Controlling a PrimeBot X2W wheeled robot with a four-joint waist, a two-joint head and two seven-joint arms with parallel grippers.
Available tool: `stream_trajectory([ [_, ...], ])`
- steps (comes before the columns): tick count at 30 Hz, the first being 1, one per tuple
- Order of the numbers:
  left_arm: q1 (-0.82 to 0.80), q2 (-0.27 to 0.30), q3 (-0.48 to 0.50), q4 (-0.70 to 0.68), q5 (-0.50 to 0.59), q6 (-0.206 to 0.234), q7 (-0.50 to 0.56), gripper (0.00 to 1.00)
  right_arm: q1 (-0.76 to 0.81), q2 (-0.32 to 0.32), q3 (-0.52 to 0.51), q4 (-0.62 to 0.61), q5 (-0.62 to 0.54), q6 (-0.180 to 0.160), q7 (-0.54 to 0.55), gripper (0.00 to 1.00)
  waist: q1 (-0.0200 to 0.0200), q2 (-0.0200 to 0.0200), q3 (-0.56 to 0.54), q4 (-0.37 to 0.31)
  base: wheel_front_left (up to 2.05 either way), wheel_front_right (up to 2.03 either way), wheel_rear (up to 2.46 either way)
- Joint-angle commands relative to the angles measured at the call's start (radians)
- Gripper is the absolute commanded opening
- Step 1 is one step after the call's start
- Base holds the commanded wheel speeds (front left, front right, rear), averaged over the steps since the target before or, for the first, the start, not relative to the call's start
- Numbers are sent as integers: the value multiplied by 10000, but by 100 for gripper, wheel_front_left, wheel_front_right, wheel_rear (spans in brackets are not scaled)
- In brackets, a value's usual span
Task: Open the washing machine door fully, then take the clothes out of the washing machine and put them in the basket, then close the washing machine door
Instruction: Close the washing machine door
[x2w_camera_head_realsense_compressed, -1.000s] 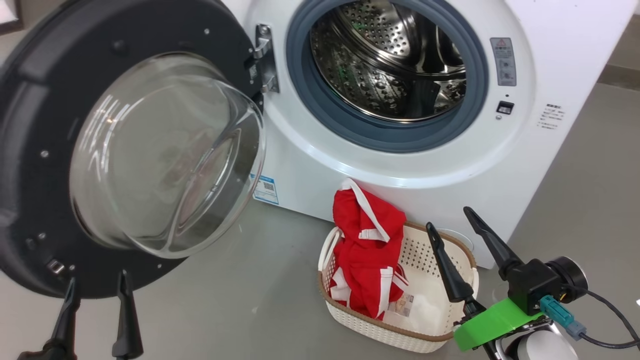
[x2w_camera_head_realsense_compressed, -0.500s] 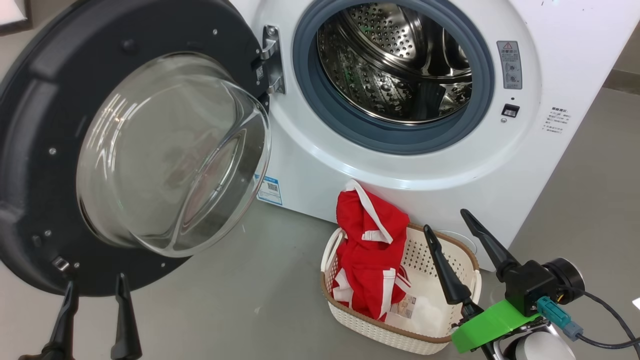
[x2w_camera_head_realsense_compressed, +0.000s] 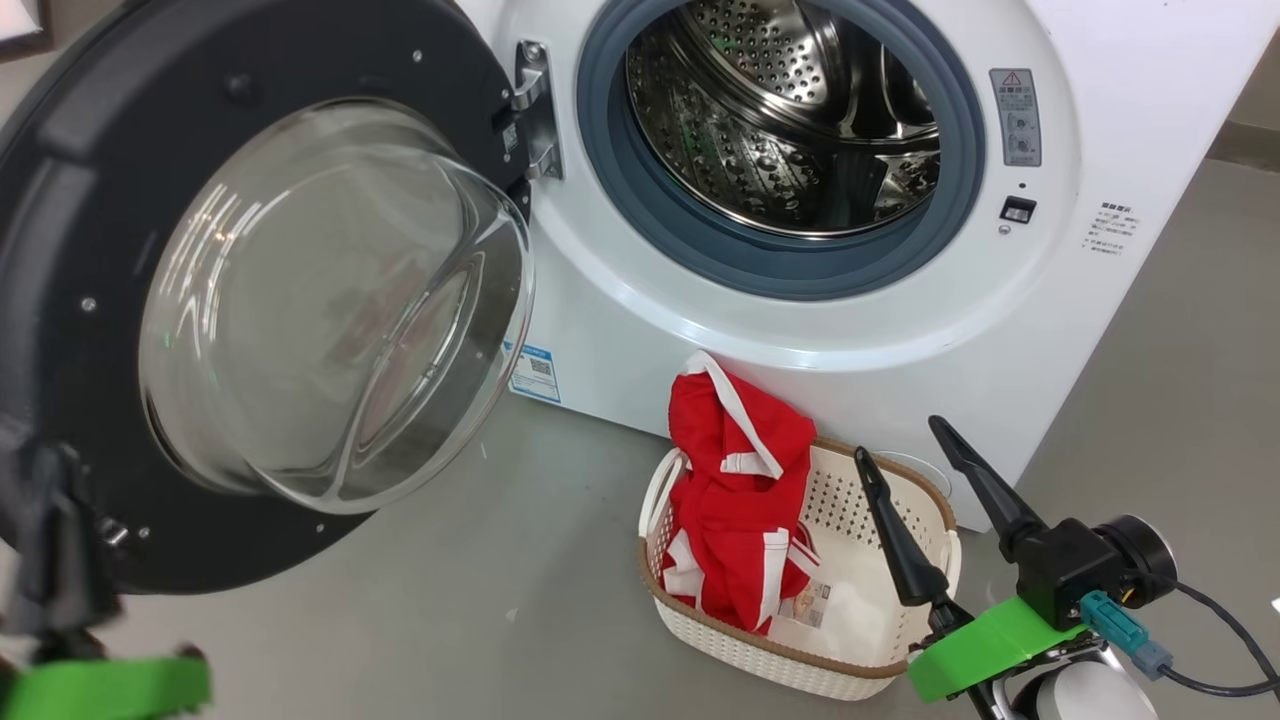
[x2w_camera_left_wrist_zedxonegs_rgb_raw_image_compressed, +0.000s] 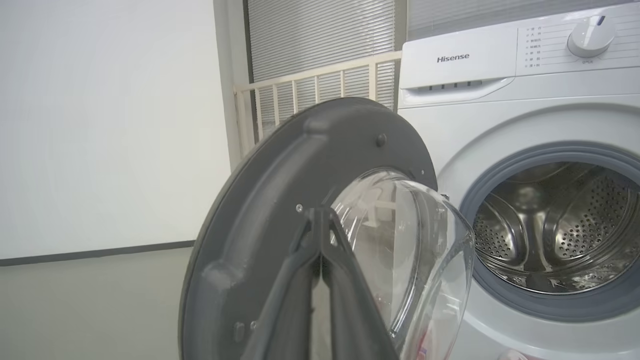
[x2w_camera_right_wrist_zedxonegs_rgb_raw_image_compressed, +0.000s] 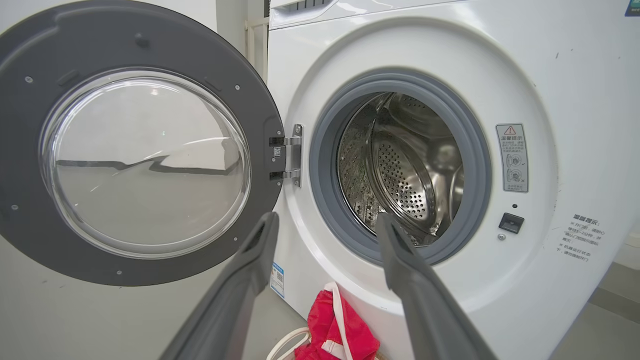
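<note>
The washing machine door (x2w_camera_head_realsense_compressed: 60, 250) stands swung open at the left, its glass bowl (x2w_camera_head_realsense_compressed: 330, 300) bulging toward me. The washing machine (x2w_camera_head_realsense_compressed: 650, 330) shows a bare steel drum (x2w_camera_head_realsense_compressed: 780, 120). Red and white clothes (x2w_camera_head_realsense_compressed: 735, 480) are piled in the left half of the cream basket (x2w_camera_head_realsense_compressed: 800, 655) on the floor before the machine. My left gripper (x2w_camera_head_realsense_compressed: 45, 480) is a dark blur against the door's lower rim. In the left wrist view that left gripper (x2w_camera_left_wrist_zedxonegs_rgb_raw_image_compressed: 320, 210) is shut on nothing, before the door (x2w_camera_left_wrist_zedxonegs_rgb_raw_image_compressed: 260, 200). My right gripper (x2w_camera_head_realsense_compressed: 898, 438) hangs open over the basket's right side.
Grey floor (x2w_camera_head_realsense_compressed: 480, 600) lies between the door and the basket. The basket's right half holds a sticker (x2w_camera_head_realsense_compressed: 810, 600). A white railing (x2w_camera_left_wrist_zedxonegs_rgb_raw_image_compressed: 300, 85) and blinds stand behind the machine at the left. A cable (x2w_camera_head_realsense_compressed: 1220, 640) trails from my right wrist.
My left gripper has shut and swung up and left to the door's lower rim, blurred by motion. The head view has shifted slightly. The right gripper, clothes and basket stay put.
</note>
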Motion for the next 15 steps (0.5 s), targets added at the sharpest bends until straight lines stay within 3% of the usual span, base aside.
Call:
stream_trajectory([
  [1, -656, 393, 549, -194, -65, 44, -121, 0, -187, -26, 154, -227, -50, 63, -65, 100, 0, -1, -4, -29, 0, 0, 0],
  [6, -1776, 880, 1272, 313, -621, -92, -213, 0, -230, -26, 75, -211, -164, 63, -65, 100, 0, -1, -17, -143, 0, 0, 0],
  [10, -2889, 787, 1869, 1162, -2027, -562, -220, 0, -252, -26, 44, -219, -230, 63, -65, 100, 0, -1, -12, -204, 0, 0, 0],
  [15, -4281, 1192, 2303, 2744, -3161, -1058, 148, 0, -314, -26, 37, -189, -271, 63, -65, 100, 0, -1, 48, -270, 0, 0, 0],
])
